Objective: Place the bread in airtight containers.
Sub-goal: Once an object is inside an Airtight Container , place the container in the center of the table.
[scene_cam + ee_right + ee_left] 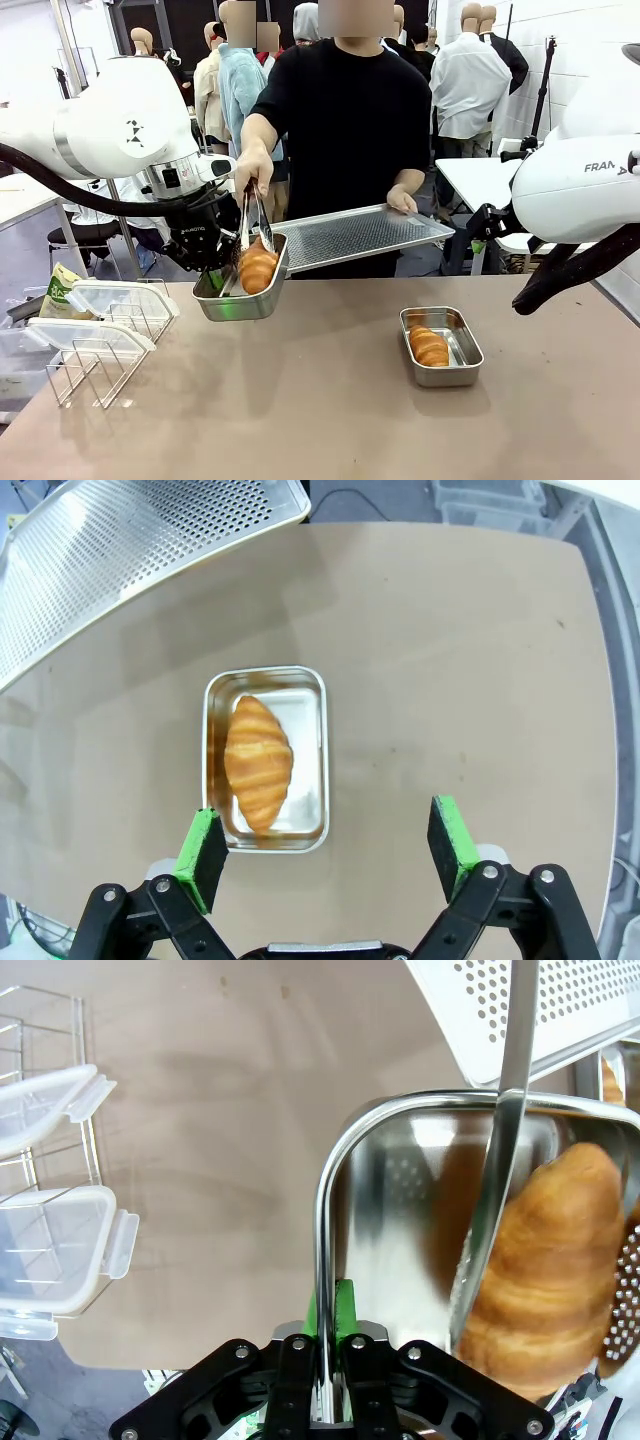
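The left gripper (328,1332) has its fingers pinched tight on the thin rim of one steel container (392,1192), green pads either side of the metal. The pan juts straight out ahead of the fingertips, lifted off the brown table (330,430). And here's the person, a hand (252,168) working metal tongs (252,214) down into that pan with a croissant roll (548,1272) clamped between the blades. The roll sits at the pan's far side from the fingers, tilted up on end against the tongs, so I can't say whether it rests on the bottom. The person's other hand (402,200) holds the big perforated tray (362,235) just beyond the pan, past the fingertips. Off to one side of the left fingers, two clear lids (48,1260) lie on a wire rack (92,372), well apart from the pan. Over on the right side, the right gripper (330,852) hangs above the table with its fingers spread wide and nothing between them. Down past those fingertips sits the second container (306,780), flat on the table, with the other roll (258,760) lying lengthways inside. From the wrist, that pan lines up just ahead of one green pad (203,855) rather than centred in the gap. The tray's corner shows farther out beyond the fingers.
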`<act>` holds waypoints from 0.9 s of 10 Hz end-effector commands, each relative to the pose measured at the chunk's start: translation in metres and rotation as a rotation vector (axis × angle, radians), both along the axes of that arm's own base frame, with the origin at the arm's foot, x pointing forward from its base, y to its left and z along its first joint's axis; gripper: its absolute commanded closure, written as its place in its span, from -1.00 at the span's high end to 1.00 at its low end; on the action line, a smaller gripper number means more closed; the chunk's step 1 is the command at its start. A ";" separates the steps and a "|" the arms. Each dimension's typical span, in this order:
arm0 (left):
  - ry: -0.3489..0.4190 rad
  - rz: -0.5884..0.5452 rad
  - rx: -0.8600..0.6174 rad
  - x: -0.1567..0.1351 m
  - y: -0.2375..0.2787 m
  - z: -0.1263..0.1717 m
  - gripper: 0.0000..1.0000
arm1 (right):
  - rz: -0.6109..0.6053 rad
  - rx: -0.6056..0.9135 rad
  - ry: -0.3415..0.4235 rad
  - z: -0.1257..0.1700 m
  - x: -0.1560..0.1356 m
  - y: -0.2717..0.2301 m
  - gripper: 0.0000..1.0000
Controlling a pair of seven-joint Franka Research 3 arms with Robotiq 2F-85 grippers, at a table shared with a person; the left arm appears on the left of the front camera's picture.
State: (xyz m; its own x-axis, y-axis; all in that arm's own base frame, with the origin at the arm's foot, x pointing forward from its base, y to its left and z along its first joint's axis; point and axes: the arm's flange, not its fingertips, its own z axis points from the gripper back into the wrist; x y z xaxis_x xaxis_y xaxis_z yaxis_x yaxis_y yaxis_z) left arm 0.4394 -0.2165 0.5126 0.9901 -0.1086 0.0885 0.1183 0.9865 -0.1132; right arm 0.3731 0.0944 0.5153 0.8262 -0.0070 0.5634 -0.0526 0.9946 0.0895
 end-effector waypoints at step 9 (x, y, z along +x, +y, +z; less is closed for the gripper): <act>-0.007 0.004 0.008 0.000 0.002 0.003 -1.00 | 0.001 0.001 -0.004 0.000 0.000 0.001 1.00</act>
State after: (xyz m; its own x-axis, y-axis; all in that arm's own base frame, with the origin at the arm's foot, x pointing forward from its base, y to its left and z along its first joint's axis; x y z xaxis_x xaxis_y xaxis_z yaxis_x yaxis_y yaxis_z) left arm 0.4394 -0.2165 0.5126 0.9901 -0.1087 0.0884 0.1184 0.9865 -0.1131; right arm 0.3731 0.0944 0.5153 0.8262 -0.0070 0.5634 -0.0526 0.9946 0.0895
